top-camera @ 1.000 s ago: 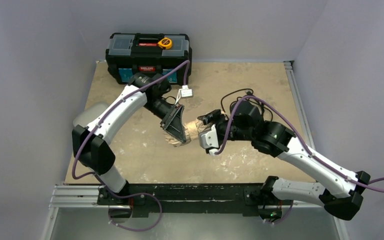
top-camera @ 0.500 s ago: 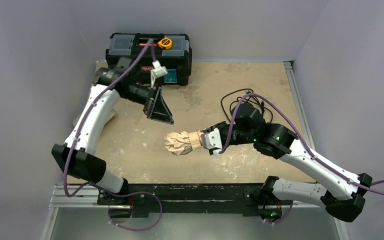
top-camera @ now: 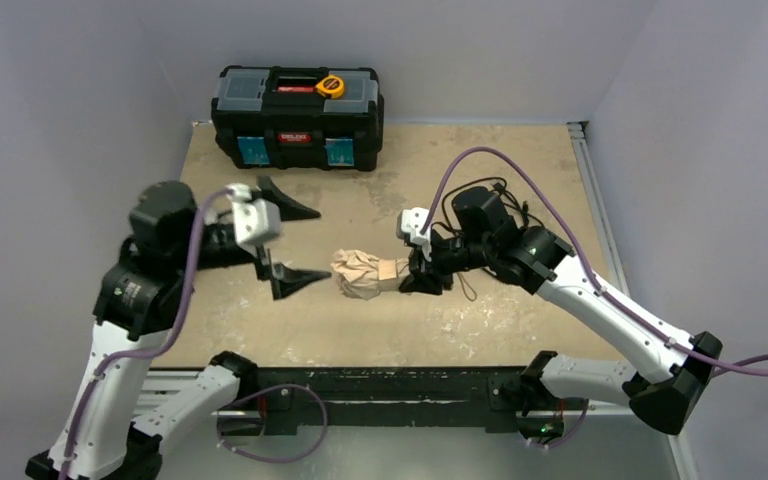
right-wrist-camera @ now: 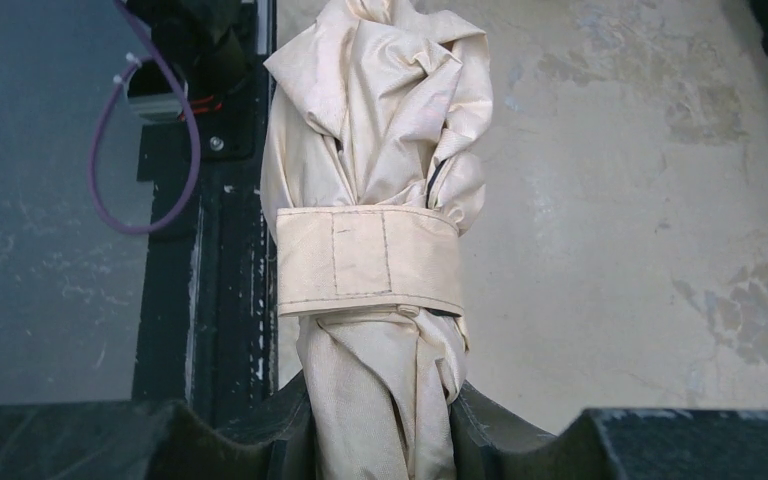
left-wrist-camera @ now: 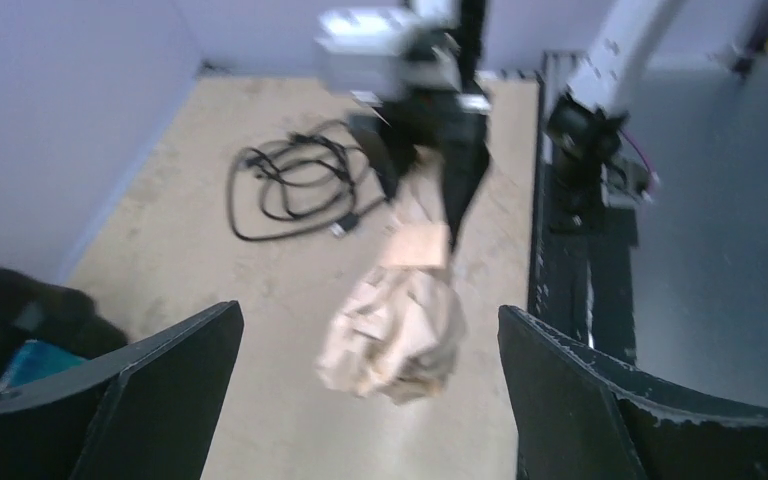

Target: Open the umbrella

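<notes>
Umbrella position: the umbrella (top-camera: 365, 273) is over mid-surface, roughly level, with its crumpled fabric end pointing toward the left arm. It is held well above the surface (top-camera: 520, 180), not resting on it.
Umbrella state: fully collapsed, beige fabric bunched. No shaft or ribs show, and the handle is hidden.
Strap: the tan strap (right-wrist-camera: 368, 260) is wrapped snug around the folds and fastened, not undone.
Right hand: the right hand (top-camera: 422, 280) is clenched on the umbrella just behind the strap, fingers pressing the fabric from both sides in the right wrist view.
Left hand: the left hand (top-camera: 325, 243) is released, jaws spread wide. It faces the bunched end, near it but apart, touching nothing.
Done: one end is secured by the right arm and the umbrella is presented toward the left arm.
Left: judged to be nearly everything. The strap needs loosening, the folds freeing, the shaft extending and the canopy spreading.
Progress: early, set-up stage.
Other: a black toolbox (top-camera: 297, 103) sits at the far edge and a black cable (left-wrist-camera: 295, 190) lies coiled beyond the right arm, both well apart from the umbrella.
</notes>
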You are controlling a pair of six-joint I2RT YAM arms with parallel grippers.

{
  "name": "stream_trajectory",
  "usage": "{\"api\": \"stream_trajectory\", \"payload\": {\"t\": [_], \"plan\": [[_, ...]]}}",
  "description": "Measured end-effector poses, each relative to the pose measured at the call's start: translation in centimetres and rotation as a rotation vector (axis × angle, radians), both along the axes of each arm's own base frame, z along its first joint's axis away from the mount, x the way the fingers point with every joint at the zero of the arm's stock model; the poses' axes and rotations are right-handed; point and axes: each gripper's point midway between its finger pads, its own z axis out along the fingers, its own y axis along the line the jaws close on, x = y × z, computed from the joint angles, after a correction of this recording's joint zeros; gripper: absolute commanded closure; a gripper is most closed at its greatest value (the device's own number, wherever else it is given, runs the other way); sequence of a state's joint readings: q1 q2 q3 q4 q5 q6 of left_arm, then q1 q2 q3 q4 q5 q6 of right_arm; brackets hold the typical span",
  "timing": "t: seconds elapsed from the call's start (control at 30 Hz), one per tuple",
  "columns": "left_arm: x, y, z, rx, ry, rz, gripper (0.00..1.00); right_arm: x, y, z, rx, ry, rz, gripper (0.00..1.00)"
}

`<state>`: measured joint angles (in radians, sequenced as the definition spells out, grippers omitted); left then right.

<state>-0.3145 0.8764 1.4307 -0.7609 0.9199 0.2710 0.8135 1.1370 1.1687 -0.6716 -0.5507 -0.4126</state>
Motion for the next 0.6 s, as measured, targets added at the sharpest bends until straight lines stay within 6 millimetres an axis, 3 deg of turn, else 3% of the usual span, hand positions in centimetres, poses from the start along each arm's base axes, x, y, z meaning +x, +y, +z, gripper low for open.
{"api": "stream_trajectory", "payload": {"t": [0.1,0.2,0.27,0.43,0.6], "plan": [[-2.5,-2.3,-5.9,0.076,0.038,-0.131,0.21,0.4,0.1,0.6,0.031,0.062,-0.036,1.0],[-3.9,-4.1,-9.5,0.153,0.041,-0.211,0.35,-0.3,0.8,1.3,0.067,0.127,-0.018,1.0],[-3.8,-5.3,-10.1,0.179,0.004,-0.238,0.44,-0.9,1.1,1.5,0.08,0.163,0.005,1.0],[-3.1,-7.7,-9.2,0.189,-0.168,-0.249,0.51,-1.6,1.3,1.7,0.091,0.209,0.026,1.0],[-2.8,-8.6,-9.0,0.198,-0.234,-0.257,0.58,-1.7,1.3,1.8,0.09,0.211,0.027,1.0]]}}
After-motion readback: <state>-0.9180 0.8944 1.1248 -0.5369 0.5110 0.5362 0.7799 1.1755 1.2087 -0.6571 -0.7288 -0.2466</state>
